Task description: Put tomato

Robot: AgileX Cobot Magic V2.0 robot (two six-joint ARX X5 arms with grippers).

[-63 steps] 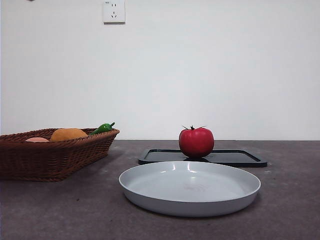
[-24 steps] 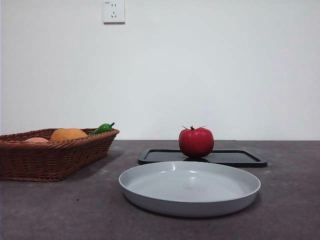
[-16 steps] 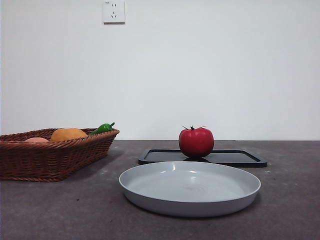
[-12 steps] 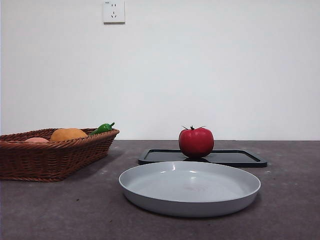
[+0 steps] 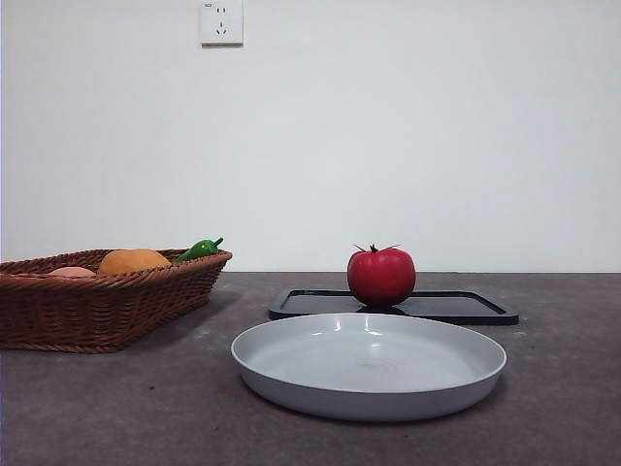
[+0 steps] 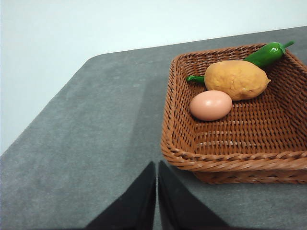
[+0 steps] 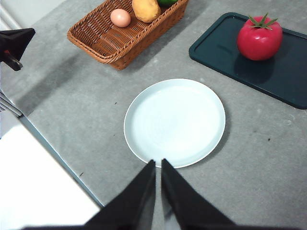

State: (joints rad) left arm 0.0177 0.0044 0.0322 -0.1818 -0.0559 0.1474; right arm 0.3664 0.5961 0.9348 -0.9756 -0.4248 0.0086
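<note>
While both pincers (image 6: 157,165) (image 7: 158,163) hover closed, tomato (image 5: 380,276) rests untouched.

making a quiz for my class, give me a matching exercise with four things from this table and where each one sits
Things:
1. tomato
2. egg
3. grey plate
4. green pepper

Places:
A. lying in the wicker basket beside the yellow-orange fruit
B. bare on the table, in front of the tray
C. standing on the black tray
D. at the basket's far corner, behind the yellow-orange fruit

Pairs: 1-C, 2-A, 3-B, 4-D
</note>
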